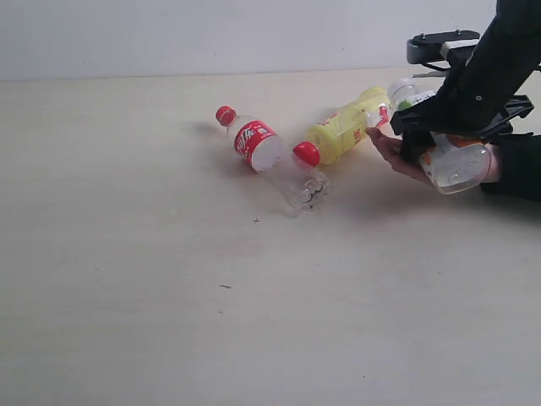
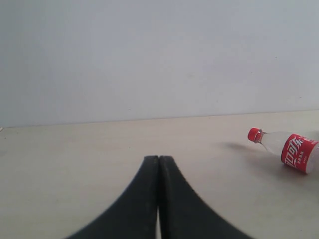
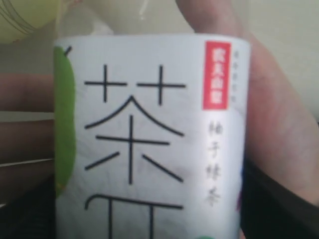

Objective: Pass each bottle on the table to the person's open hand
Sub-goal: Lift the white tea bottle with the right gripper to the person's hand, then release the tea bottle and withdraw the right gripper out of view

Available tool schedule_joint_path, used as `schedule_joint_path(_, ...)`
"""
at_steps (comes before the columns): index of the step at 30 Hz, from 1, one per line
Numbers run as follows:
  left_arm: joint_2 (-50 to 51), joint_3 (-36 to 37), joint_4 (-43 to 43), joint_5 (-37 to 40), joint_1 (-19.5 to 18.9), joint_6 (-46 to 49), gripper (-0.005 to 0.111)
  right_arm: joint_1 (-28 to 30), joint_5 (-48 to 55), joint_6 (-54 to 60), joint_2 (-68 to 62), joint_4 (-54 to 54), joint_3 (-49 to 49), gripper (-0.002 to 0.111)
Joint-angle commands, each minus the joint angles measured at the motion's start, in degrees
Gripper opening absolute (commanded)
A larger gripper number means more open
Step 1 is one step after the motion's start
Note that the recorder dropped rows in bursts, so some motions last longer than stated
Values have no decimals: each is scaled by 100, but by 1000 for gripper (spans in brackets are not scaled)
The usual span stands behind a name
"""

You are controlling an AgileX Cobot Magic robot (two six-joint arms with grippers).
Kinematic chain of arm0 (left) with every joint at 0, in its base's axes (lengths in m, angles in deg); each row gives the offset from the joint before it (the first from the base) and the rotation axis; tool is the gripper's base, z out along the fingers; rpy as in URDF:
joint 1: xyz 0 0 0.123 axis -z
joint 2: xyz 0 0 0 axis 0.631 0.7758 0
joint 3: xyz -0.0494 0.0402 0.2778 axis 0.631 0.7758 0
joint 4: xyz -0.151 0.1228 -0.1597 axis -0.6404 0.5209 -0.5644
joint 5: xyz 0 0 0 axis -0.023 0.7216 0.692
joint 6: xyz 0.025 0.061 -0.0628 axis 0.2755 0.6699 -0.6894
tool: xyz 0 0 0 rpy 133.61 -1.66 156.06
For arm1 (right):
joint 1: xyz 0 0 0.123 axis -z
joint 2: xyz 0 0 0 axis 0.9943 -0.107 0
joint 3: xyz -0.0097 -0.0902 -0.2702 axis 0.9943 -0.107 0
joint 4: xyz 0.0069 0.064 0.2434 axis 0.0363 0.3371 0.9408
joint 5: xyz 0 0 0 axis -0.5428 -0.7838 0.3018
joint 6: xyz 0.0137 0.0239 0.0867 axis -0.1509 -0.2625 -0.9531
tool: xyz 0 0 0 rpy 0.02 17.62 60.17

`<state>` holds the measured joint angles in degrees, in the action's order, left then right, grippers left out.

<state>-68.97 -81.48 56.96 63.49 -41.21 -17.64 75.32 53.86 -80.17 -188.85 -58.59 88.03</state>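
Bottles on table: clear red-label bottle and yellow bottle lie on sides, apparently touching at yellow's red cap, yellow just beside person's open hand.
Risk: nudge from arm sets round bottles rolling; white-green label bottle could slip off palm if freed before fingers curl.
It rests against palm.
Right gripper straddles it; clamped or loosened, cannot tell.
Left gripper closed, empty.

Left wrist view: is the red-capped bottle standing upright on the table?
No, the clear red-labelled bottle lies on its side on the table.
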Motion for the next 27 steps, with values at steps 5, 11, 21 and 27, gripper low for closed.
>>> schedule_joint_path(5, -34, 16, 0, -45, -5, 4, 0, 21, -36, -27, -32, -34, 20, 78)
schedule_joint_path(11, -34, 16, 0, -45, -5, 4, 0, 21, -98, -27, 243, -34, 20, 78)
schedule_joint_path(21, -34, 16, 0, -45, -5, 4, 0, 21, -49, -27, 1039, -34, 20, 78)
schedule_joint_path(27, -34, 16, 0, -45, -5, 4, 0, 21, -22, 169, 1851, 47, 20, 74)
